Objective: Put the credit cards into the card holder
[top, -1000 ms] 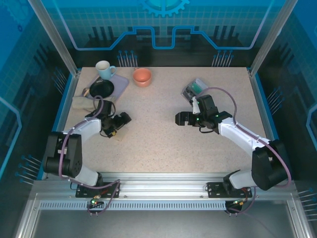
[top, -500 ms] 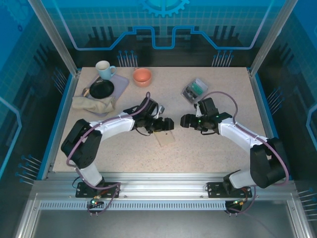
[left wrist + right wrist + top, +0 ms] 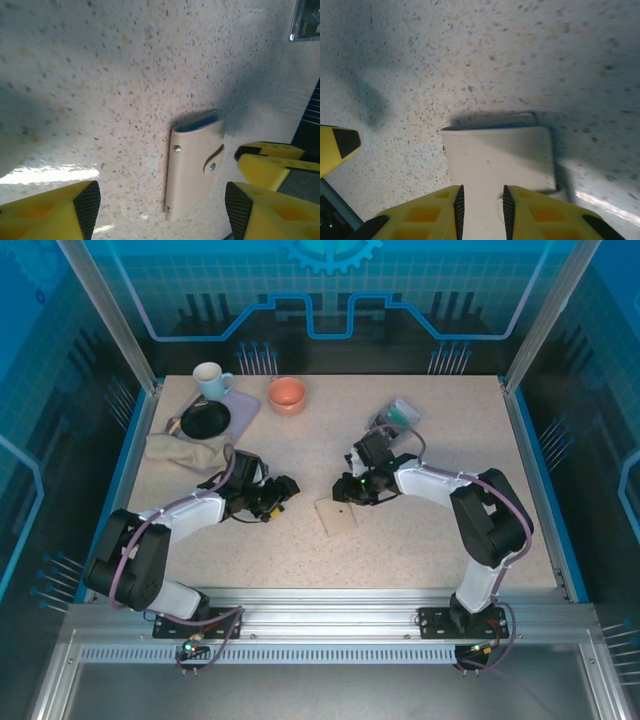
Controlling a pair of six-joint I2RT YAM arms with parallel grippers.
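On the speckled table [image 3: 420, 550], seen from the top camera, both arms reach toward the middle. Left gripper [image 3: 283, 490] sits at 10 o'clock of the card holder [image 3: 336, 517], jaws spread wide, nothing in them. Right gripper [image 3: 350, 490] is just beside the holder at 12 o'clock. Its fingers [image 3: 451, 212] are drawn close with a slim gap and hang over the holder's near edge; can't tell if they pinch it. Holder lies flat just toward 6 o'clock from table centre, folded shut, strap snapped across [image 3: 212, 166], a blue sliver showing at one open end. Looks light, thin and soft-sided, likely to slide on the smooth top and flex if squeezed. Best guess: pin one side flat and take the strap tab or the free edge with the other gripper, not the middle. Clear box [image 3: 385, 427] is at 1 o'clock, well apart from the holder, and the credit cards [image 3: 400, 415] seem to be the teal inside it. Cards should be stiff, slick and very thin, so take them by an edge, with care not to bend them.
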